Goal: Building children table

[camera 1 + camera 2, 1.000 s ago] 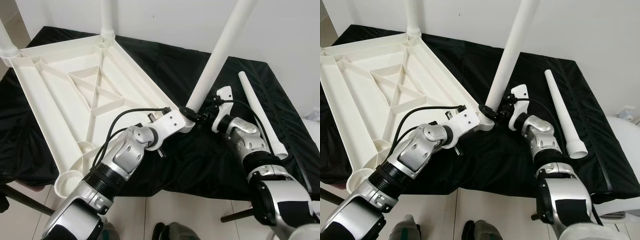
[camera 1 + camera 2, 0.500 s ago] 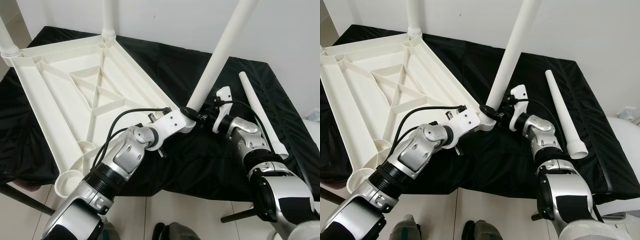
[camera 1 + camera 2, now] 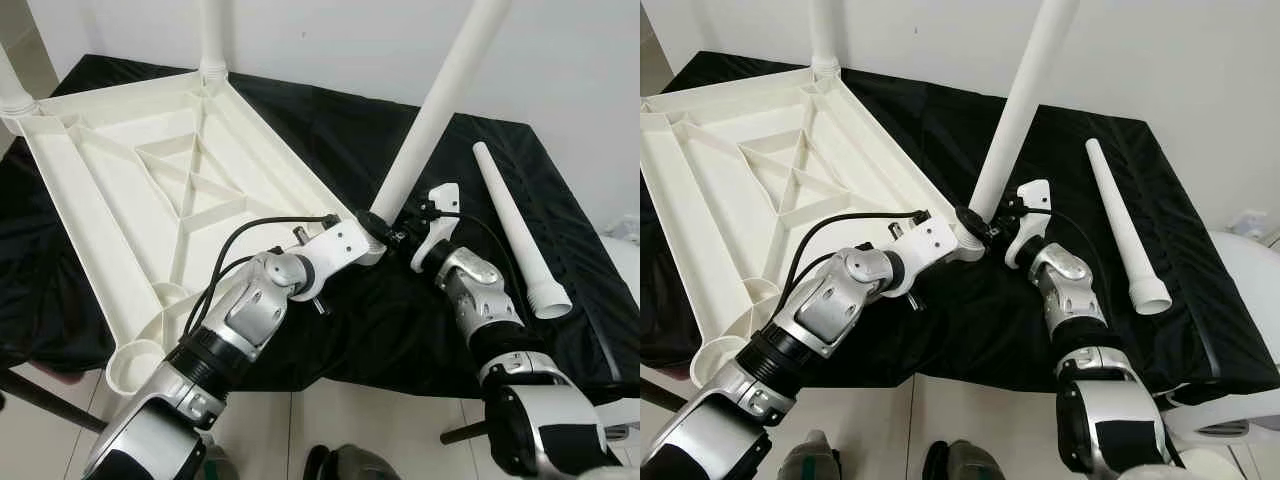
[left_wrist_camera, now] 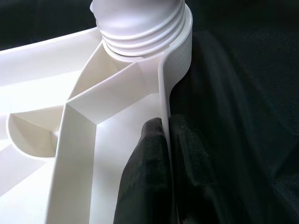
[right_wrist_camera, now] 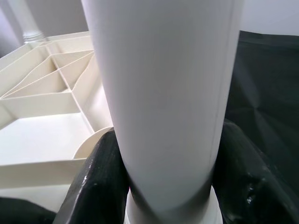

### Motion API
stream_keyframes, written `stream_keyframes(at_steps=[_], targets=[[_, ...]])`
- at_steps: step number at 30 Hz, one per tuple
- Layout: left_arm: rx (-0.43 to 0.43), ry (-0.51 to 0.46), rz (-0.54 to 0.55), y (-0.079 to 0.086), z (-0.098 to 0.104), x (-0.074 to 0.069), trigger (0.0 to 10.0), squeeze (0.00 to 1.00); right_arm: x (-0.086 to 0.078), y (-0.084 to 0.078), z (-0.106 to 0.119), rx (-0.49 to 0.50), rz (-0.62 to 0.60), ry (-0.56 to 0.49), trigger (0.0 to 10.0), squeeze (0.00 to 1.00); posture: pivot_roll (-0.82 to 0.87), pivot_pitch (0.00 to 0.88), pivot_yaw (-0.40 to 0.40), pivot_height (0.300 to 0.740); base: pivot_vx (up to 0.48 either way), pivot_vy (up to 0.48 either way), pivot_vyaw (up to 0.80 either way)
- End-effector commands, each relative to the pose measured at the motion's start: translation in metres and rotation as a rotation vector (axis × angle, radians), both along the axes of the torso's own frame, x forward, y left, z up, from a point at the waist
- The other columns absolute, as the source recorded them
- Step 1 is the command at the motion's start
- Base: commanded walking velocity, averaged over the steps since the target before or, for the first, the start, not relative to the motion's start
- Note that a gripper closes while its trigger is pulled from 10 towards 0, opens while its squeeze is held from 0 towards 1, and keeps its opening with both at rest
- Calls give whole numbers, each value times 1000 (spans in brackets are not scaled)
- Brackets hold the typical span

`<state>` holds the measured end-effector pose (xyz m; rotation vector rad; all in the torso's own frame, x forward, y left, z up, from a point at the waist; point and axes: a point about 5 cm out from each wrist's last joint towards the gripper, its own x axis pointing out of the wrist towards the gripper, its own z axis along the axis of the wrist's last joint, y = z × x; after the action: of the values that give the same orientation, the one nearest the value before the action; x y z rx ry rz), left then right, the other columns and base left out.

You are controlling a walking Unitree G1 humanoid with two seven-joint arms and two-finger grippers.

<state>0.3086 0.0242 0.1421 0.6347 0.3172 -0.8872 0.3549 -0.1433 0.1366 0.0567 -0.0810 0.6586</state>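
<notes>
You see four white legs: your right gripper (image 5: 166, 186) clasps one leg (image 3: 430, 115); your left gripper (image 4: 161, 163) pinches the ribbed tabletop (image 3: 120, 190) rim.

black cloth (image 3: 350, 130), white wall (image 3: 330, 40), tiled floor (image 3: 330, 420)

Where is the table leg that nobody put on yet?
The loose leg lies on the black cloth on the robot's right, beside the right gripper.

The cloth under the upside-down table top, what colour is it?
Plain black cloth, best seen in the left eye view.
</notes>
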Motion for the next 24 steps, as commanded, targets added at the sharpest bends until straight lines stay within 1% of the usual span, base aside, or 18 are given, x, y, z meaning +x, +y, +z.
stream_keyframes(at_steps=[1, 3, 4, 6, 7, 9, 10, 11, 12, 14, 16, 17, 20, 21, 24], targets=[[-14, -13, -58, -13, 3, -7, 10000, 0, 0, 4, 0, 25, -4, 13, 10000, 0, 93, 28, -125, 740, 0, 0, 0], [-14, -11, -57, -14, 2, -8, 10000, 0, -2, 18, 6, 88, -57, 1, 10000, 0, 99, 26, -134, 740, 0, 0, 0], [-14, -11, -57, -14, 2, -8, 10000, 0, -2, 18, 6, 88, -57, 1, 10000, 0, 99, 26, -134, 740, 0, 0, 0], [-14, -7, -55, -14, 1, -9, 10000, 0, -6, 36, 12, 132, -115, -21, 10000, 0, 101, 25, -136, 740, 0, 0, 0], [-14, -7, -55, -14, 1, -9, 10000, 0, -6, 36, 12, 132, -115, -21, 10000, 0, 101, 25, -136, 740, 0, 0, 0], [-14, -4, -53, -14, 0, -10, 10000, 0, -9, 45, 16, 137, -189, -32, 10000, 0, 103, 25, -143, 740, 0, 0, 0], [-14, -4, -53, -14, 0, -10, 10000, 0, -9, 45, 16, 137, -189, -32, 10000, 0, 103, 25, -143, 740, 0, 0, 0], [-14, -3, -52, -14, 0, -10, 10000, 0, -10, 48, 16, 136, -241, -36, 10000, 0, 103, 25, -143, 740, 0, 0, 0], [-15, -1, -51, -14, -1, -11, 10000, 0, -11, 49, 16, 121, -331, -39, 10000, 0, 106, 24, -150, 740, 0, 0, 0], [-17, 1, -48, -14, -2, -11, 10000, 0, -13, 52, 14, 102, -458, -30, 10000, 0, 107, 23, -153, 740, 0, 0, 0], [-17, 1, -48, -14, -2, -11, 10000, 0, -13, 52, 14, 102, -458, -30, 10000, 0, 107, 23, -153, 740, 0, 0, 0], [-18, 2, -47, -15, -2, -11, 10000, 0, -15, 53, 14, 106, -511, -16, 10000, 0, 106, 22, -155, 740, 0, 0, 0], [-19, 4, -46, -15, -2, -12, 10000, 0, -18, 58, 14, 100, -552, -3, 10000, 0, 106, 21, -157, 740, 0, 0, 0], [-19, 4, -47, -15, -3, -12, 10000, 0, -18, 56, 15, 86, -574, -5, 10000, 0, 105, 19, -160, 740, 0, 0, 0], [-19, 4, -47, -15, -3, -12, 10000, 0, -18, 56, 15, 86, -574, -5, 10000, 0, 105, 19, -160, 740, 0, 0, 0]])
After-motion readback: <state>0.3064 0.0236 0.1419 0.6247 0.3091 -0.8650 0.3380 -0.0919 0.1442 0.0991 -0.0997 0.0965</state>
